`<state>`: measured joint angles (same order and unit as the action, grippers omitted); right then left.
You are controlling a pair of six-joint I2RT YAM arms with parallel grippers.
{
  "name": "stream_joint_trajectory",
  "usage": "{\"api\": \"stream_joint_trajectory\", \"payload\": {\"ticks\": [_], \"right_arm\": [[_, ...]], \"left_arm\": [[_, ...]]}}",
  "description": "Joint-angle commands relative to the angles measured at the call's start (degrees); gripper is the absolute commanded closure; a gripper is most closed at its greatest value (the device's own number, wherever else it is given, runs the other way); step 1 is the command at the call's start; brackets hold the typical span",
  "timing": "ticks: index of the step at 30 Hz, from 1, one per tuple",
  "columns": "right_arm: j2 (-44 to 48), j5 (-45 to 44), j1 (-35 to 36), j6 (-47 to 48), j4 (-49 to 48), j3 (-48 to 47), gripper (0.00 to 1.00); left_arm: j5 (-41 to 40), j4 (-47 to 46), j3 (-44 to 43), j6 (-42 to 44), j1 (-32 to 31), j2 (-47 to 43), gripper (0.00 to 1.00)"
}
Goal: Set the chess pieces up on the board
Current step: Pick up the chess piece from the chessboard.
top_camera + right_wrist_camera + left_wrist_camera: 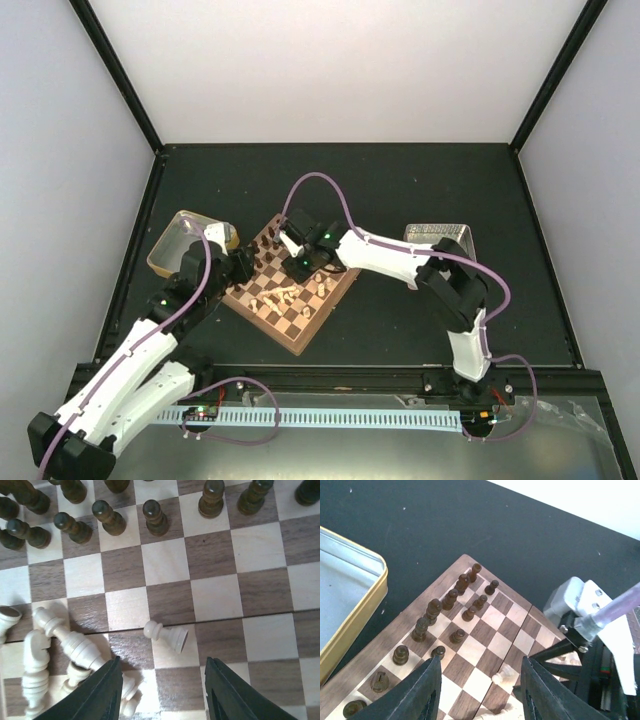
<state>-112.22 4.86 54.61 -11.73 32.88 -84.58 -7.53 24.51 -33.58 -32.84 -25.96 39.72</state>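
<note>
1. Over on the far left, a gold-tan tin tray [178,243] is sitting on the dark table [420,330], just beside the board's left corner.
2. The left gripper [480,692] is hovering over the left part of the board. Its fingers [427,690] are standing apart and gripping nothing. A lone pale piece [504,676] is lying on the squares beneath the gap.
3. The board [300,328] is lying mid-table, turned corner-on to the arms, between the two trays.
4. The dark chess pieces [451,600] are standing upright in two rows along the board's far-left edge.
5. A heap of pale pieces [55,652] is lying toppled around the board's middle, several of them touching one another. A few more pale ones [322,288] are showing nearer the right edge, too small to tell whether they are upright.
6. The right gripper [162,692] is hanging above the board's centre with its fingers spread and nothing between them. A pale pawn [167,636] is lying on its side just ahead of the gap, touching neither finger.
7. At the far right, a silver tray [440,236] is resting behind the right arm, apart from the board.
</note>
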Motion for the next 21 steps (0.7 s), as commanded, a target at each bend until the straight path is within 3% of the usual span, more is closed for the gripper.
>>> {"api": "stream_joint_trajectory", "payload": {"ticks": [1,21], "right_arm": [[-3.4,-0.5,-0.2,8.2,3.3,-4.0,0.55],[-10.6,-2.7,-0.4,14.1,2.6,-7.9,0.61]], "left_arm": [[2.4,1.7,0.5,-1.3,1.3,0.1,0.55],[4.9,1.1,0.1,-1.7,2.8,1.8,0.55]]}}
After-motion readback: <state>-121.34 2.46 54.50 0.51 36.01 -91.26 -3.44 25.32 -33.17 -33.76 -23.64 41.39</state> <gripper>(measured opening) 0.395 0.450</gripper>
